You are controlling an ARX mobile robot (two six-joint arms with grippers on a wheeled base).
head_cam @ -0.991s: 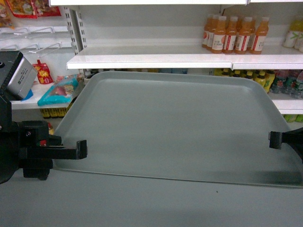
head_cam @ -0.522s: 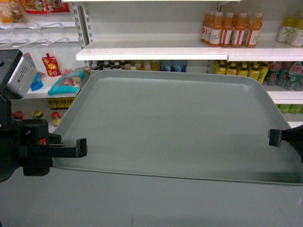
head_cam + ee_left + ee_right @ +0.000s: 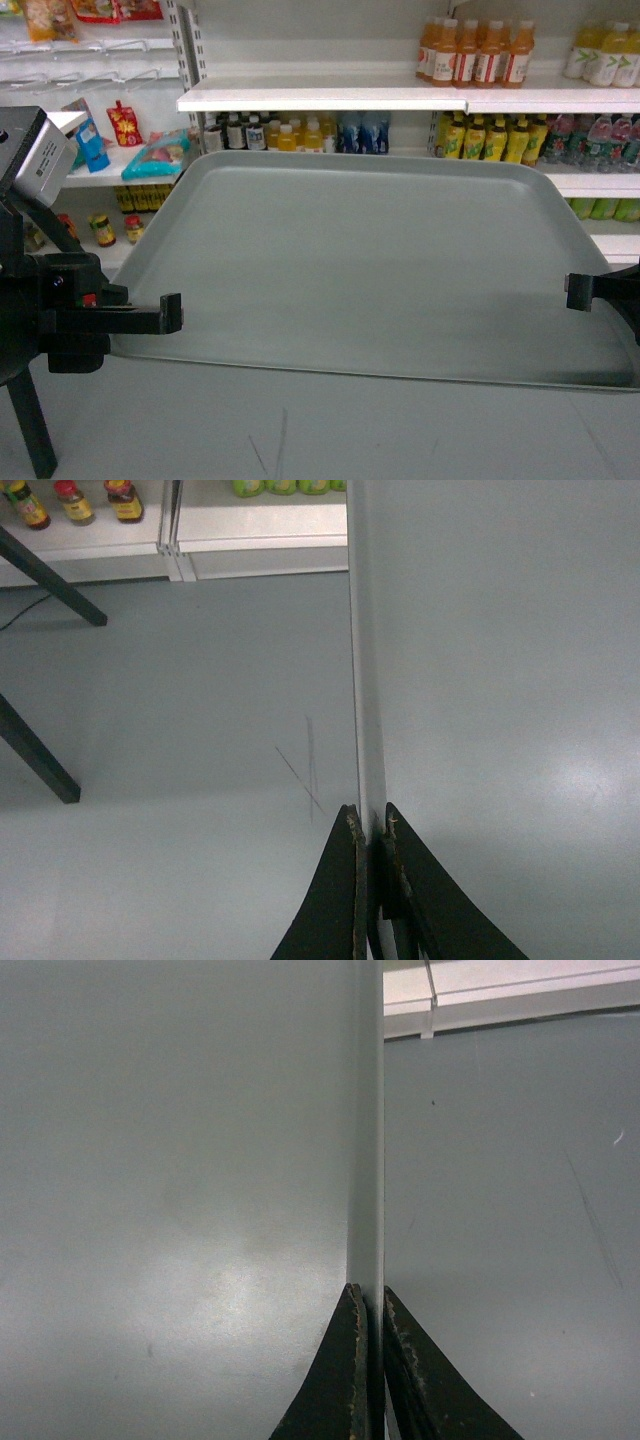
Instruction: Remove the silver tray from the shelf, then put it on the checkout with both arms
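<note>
Silver tray (image 3: pixel 370 270), large, flat, matte grey-green with rounded corners and a low raised rim, hangs level between my two end effectors, clear of the glossy white metal shelf (image 3: pixel 320 98) beyond it and above the grey floor (image 3: pixel 320 430). My left end effector (image 3: pixel 370 825) is closed narrow on the tray's left rim, pads on either side of the thin edge; my right end effector (image 3: pixel 368 1300) is pinched the same way on the opposite rim. I judge the tray stiff and fairly light, but wide, so it would twist or swing if one side leads the other. The smooth rim looks slippery under such thin fingers, and the mid-edge holds I have now seem the right places, since they balance the load.

Below my left end effector the floor is plain grey with faint scratches, and thin black legs (image 3: pixel 40 755) stand off to its outer side; I cannot tell whether they belong to the bench I am meant to reach. Ahead of both end effectors, shelves carry rows of orange and yellow drink bottles (image 3: pixel 475 52).
</note>
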